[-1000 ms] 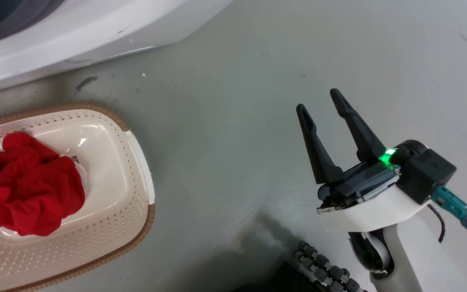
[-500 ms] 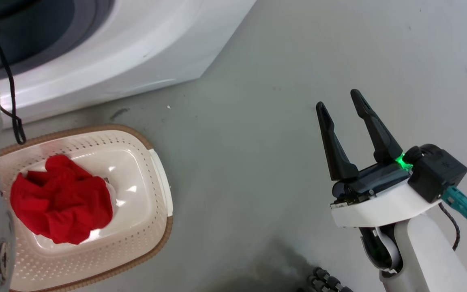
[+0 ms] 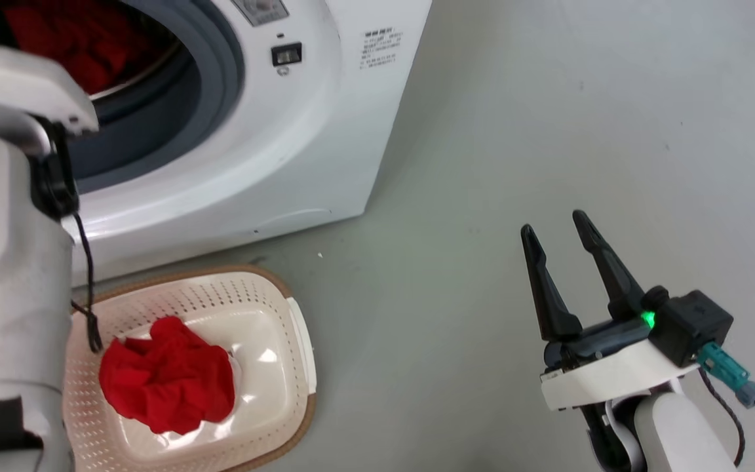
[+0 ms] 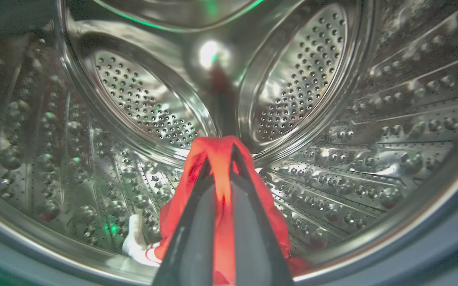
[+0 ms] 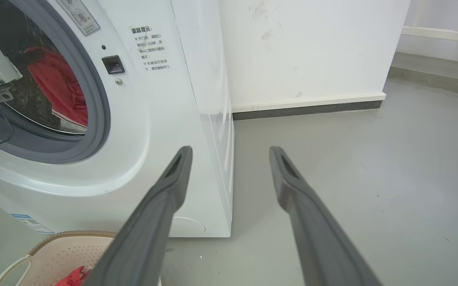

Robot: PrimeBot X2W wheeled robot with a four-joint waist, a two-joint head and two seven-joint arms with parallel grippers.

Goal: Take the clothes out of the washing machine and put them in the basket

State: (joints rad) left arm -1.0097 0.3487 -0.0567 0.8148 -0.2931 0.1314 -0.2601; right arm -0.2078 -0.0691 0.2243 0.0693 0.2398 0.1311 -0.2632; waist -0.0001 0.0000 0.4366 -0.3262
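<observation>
Head view: your left arm point(image 3: 4, 262) reaches into the washing machine point(image 3: 272, 151). One red bundle point(image 3: 168, 383) already lies in the basket point(image 3: 302, 347), just in front of the machine. Right gripper point(image 3: 552, 222) hangs well apart over the floor point(image 3: 482, 131), fingers spread, holding nothing

Left wrist view: left gripper point(image 4: 221, 157) is inside the drum point(image 4: 141, 99), pinched tight on a red garment point(image 4: 266, 198) w/ white trim at its low edge. You're mid-retrieval, 2nd piece

Right wrist view: that garment shows red in the door opening, basket corner below

Next, I'd judge: pull straight back thru the rubber ring point(image 5: 98, 107) w/o snagging, then lower over the basket & let go
</observation>
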